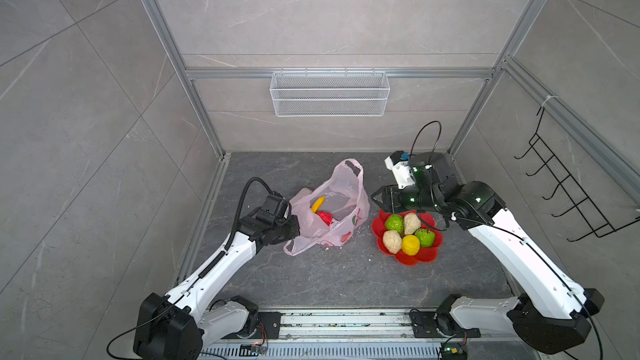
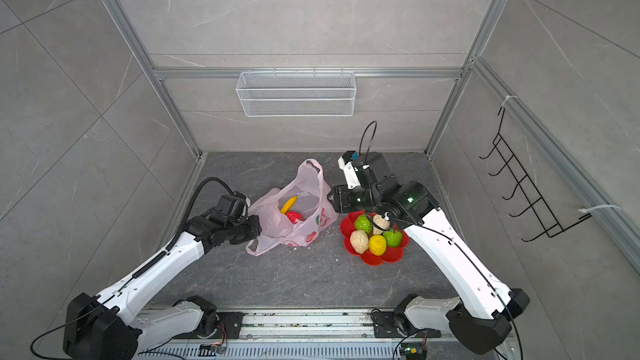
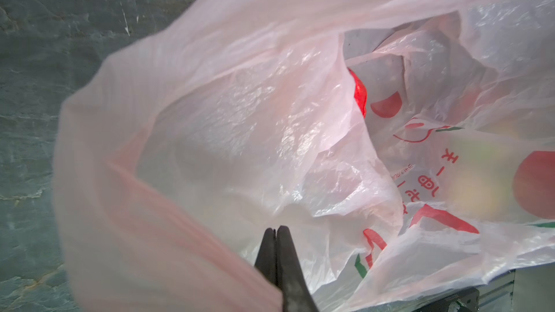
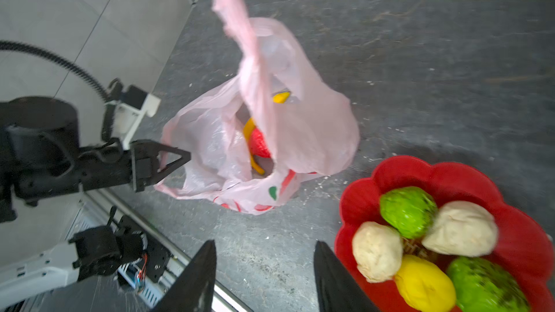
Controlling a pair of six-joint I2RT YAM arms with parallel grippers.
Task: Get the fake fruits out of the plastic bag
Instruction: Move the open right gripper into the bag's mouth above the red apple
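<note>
On the dark floor, the plastic bag (image 1: 332, 209) is slumped with its mouth open; a yellow banana (image 1: 318, 203) and a red ball (image 1: 325, 218) are seen inside. Its left rim is pinched by the left gripper (image 1: 294, 227), whose jaws are pressed together. 5 other fake fruits (image 1: 412, 224) are piled in a red dish (image 1: 427, 258) just right of the bag. The right gripper (image 4: 265, 243) is held above the floor between bag and dish, jaws partly spread, nothing between them.

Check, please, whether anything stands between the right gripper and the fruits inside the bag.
Yes. The upright handle of the plastic bag hangs between the right gripper and the banana and red fruit; its mouth is open above.
</note>
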